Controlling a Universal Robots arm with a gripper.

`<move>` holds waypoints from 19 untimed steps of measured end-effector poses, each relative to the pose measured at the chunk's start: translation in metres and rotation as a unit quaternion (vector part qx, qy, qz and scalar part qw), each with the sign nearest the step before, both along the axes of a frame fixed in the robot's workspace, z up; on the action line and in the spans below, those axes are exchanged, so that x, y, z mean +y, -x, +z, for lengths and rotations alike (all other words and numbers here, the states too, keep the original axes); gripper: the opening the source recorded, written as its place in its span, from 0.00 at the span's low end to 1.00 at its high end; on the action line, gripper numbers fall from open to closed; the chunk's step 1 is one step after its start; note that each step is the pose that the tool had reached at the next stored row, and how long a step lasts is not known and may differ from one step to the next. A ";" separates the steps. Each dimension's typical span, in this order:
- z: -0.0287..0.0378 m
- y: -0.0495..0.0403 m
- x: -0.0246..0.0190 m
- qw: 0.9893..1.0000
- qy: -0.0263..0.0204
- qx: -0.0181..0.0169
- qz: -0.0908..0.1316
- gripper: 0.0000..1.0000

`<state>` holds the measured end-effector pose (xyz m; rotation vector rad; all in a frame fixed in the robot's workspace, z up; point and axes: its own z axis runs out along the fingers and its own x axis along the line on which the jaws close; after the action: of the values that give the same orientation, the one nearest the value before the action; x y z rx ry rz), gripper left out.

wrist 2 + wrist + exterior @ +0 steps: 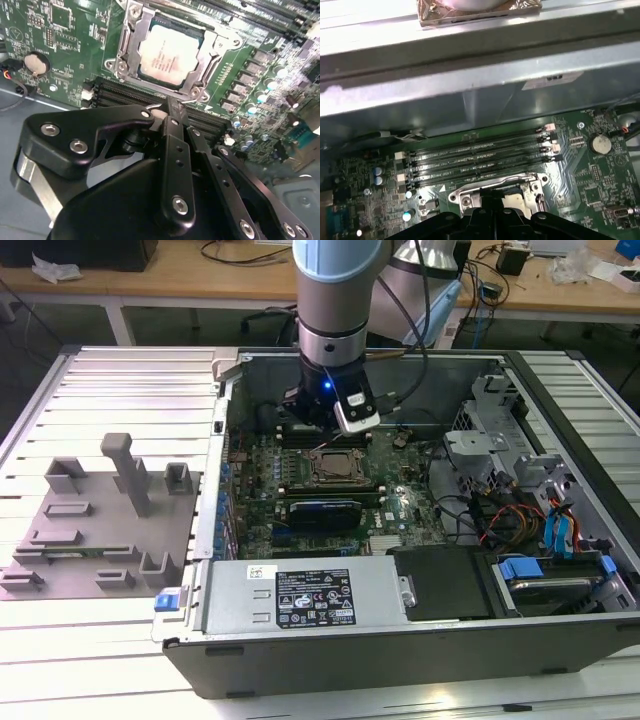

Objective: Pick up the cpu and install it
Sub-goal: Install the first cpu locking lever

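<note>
The arm (338, 285) is a thick grey cylinder, with a darker ring and a polished silver band at its 6 o'clock end. Under the band sits a black wrist block carrying a small blue light (327, 386) and a white-cased module (356, 410) at its 4 o'clock side. Black cables (425, 315) loop off the arm toward 3 o'clock. In the second wrist view the gripper (172, 107) is matte black, built of flat linkage bars joined by round silver screw heads (79, 146), with a brushed metal collar (27, 172) at 8 o'clock.
</note>
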<state>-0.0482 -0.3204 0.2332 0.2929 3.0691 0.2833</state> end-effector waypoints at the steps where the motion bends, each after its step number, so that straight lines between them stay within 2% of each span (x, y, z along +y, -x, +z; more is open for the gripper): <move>1: -0.0001 -0.0002 0.0007 1.000 0.000 0.000 0.000 0.11; 6: -0.0037 -0.0007 0.0040 1.000 0.000 -0.003 0.000 0.11; 10: -0.0074 -0.0031 0.0083 1.000 0.000 -0.005 0.000 0.11; 15: -0.0106 -0.0137 0.0084 1.000 0.000 -0.005 0.001 0.11; 17: -0.0113 -0.0151 0.0085 1.000 0.000 -0.006 0.005 0.11; 18: -0.0115 -0.0151 0.0086 1.000 0.000 -0.006 0.006 0.11; 19: -0.0118 -0.0152 0.0091 1.000 0.000 -0.009 0.007 0.11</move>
<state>-0.0330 -0.3113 0.2213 0.2664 3.0558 0.2852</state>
